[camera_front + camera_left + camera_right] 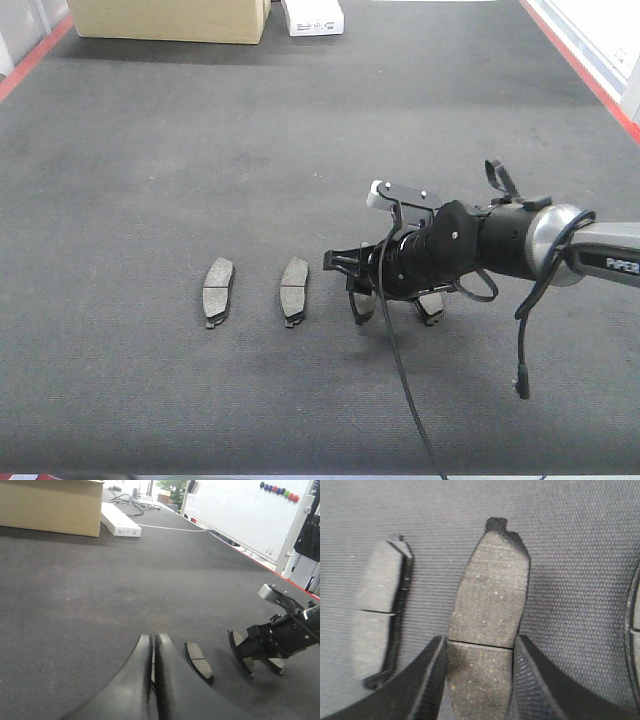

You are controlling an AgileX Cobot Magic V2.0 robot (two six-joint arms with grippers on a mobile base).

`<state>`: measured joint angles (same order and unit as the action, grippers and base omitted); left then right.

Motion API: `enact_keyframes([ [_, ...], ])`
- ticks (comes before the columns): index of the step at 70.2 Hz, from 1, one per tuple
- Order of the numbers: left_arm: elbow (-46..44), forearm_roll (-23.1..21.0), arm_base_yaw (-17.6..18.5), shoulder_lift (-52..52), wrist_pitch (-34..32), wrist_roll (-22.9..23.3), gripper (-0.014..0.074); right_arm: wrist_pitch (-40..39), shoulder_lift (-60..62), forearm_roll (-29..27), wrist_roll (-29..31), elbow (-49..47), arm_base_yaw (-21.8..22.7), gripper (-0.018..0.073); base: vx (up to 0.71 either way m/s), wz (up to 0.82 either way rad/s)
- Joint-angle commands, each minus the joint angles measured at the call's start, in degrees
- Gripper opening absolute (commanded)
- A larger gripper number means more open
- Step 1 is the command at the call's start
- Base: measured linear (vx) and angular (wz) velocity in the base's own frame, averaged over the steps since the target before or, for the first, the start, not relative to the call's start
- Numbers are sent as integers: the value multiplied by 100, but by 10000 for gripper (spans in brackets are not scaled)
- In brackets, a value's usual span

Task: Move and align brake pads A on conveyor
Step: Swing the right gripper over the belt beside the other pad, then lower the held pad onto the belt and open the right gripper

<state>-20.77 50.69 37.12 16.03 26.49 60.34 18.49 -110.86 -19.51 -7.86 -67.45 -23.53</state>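
The conveyor (250, 150) is a dark belt. Two brake pads A lie on it side by side, one (217, 290) on the left and one (294, 290) to its right. My right gripper (350, 287) is just right of them, shut on a third pad (492, 590) held low over the belt by its long sides. A further pad (431, 307) lies partly hidden under the right wrist. The left gripper (152, 647) is shut with nothing held, and a pad (199, 661) lies just to its right. The left gripper is out of the front view.
A cardboard box (170, 18) and a small white box (312, 15) stand at the belt's far end. Red borders (590, 70) run along its sides. A loose cable (520, 375) hangs from the right arm. A whiteboard (240, 510) stands beyond the right edge.
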Motion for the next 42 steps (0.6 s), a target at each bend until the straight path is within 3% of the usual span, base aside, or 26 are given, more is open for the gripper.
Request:
enact_keyframes([
  [1, -133, 154, 17, 58, -216, 15, -8, -473, 215, -21, 26, -199, 16, 49, 0, 0],
  [16, -128, 154, 17, 58, -216, 15, -8, -535, 78, -8, 33, -199, 16, 115, 0, 0],
  [34, -128, 154, 17, 58, -216, 15, -8, -638, 78, -14, 46, -199, 16, 393, 0, 0],
  [42, -128, 154, 17, 58, -216, 20, -8, -666, 142, -33, 46, -199, 16, 476, 0, 0],
])
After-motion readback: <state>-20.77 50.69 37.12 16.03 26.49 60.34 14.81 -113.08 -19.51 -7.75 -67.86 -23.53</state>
